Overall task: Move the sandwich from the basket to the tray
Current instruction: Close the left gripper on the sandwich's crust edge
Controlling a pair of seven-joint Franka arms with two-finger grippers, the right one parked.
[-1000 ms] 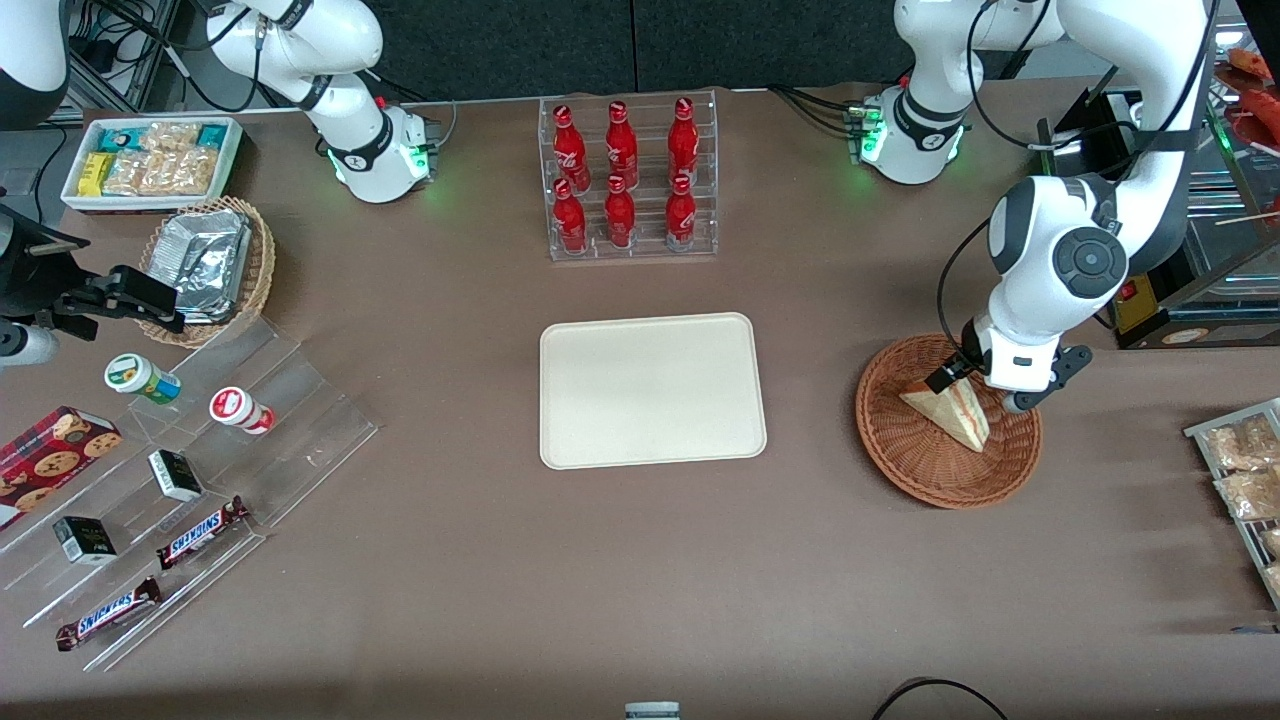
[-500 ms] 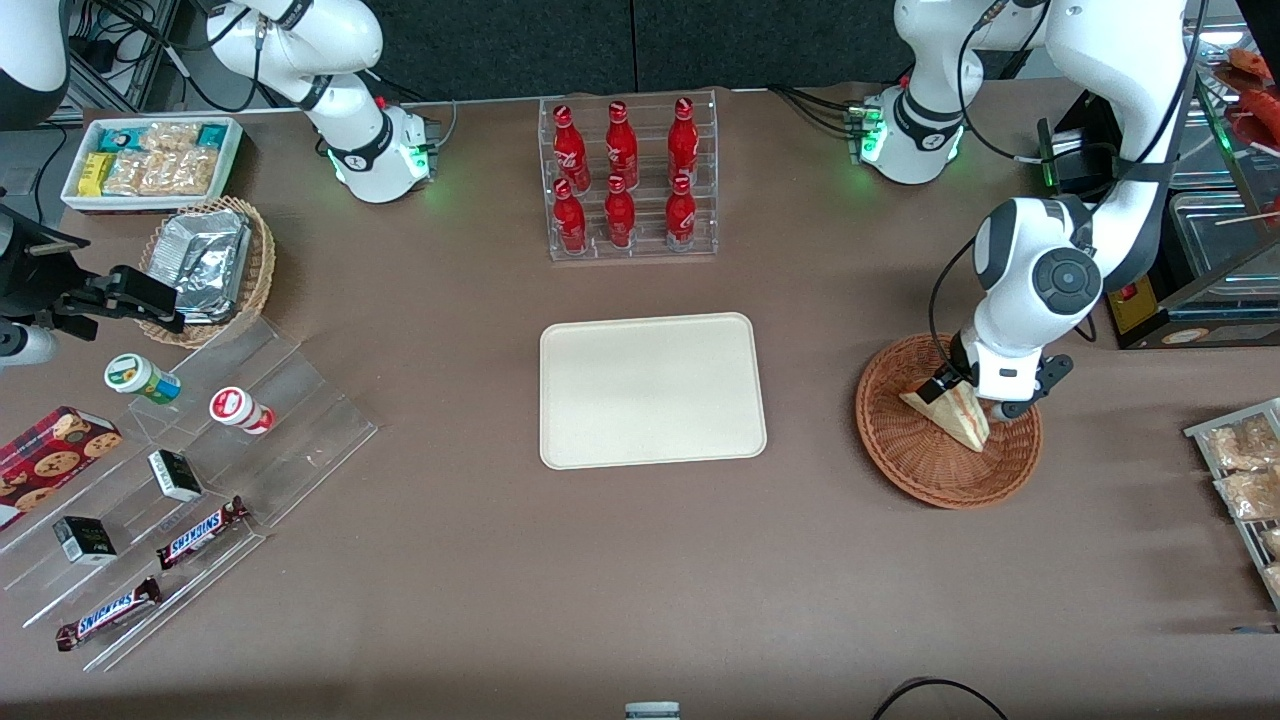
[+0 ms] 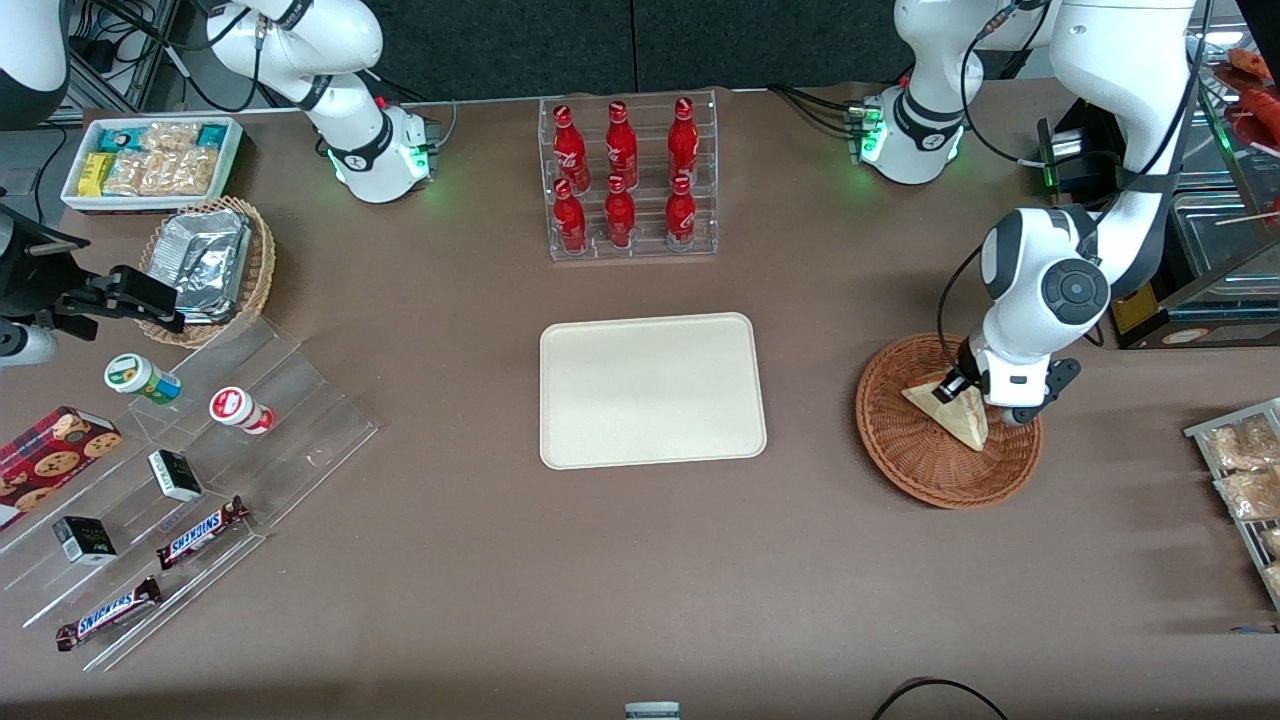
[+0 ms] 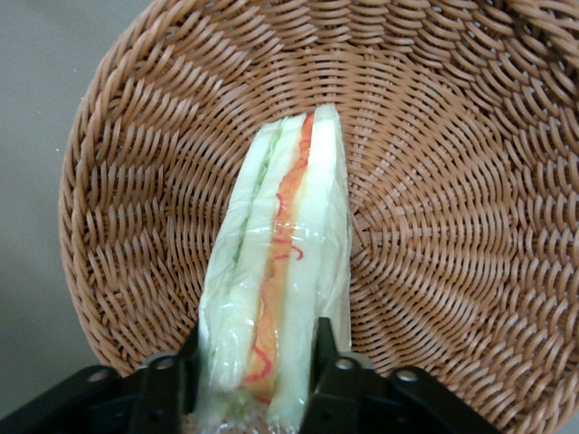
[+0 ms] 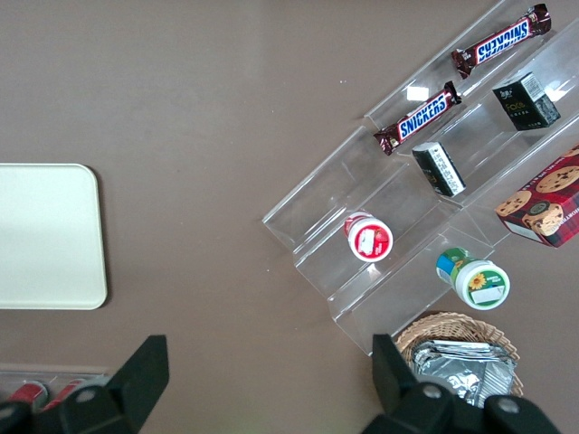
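- The sandwich (image 4: 276,262) stands on edge in the basket (image 4: 434,181), the hand (image 4: 258,366) closing around its wide end.
- It looks light, soft and slick-wrapped: a gentle squeeze on the bread faces should hold.
- The tray (image 3: 652,390) sits well apart on the surface.

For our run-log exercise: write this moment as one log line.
phase: grasp | gripper: closing on sandwich | sandwich: in basket | tray: bare
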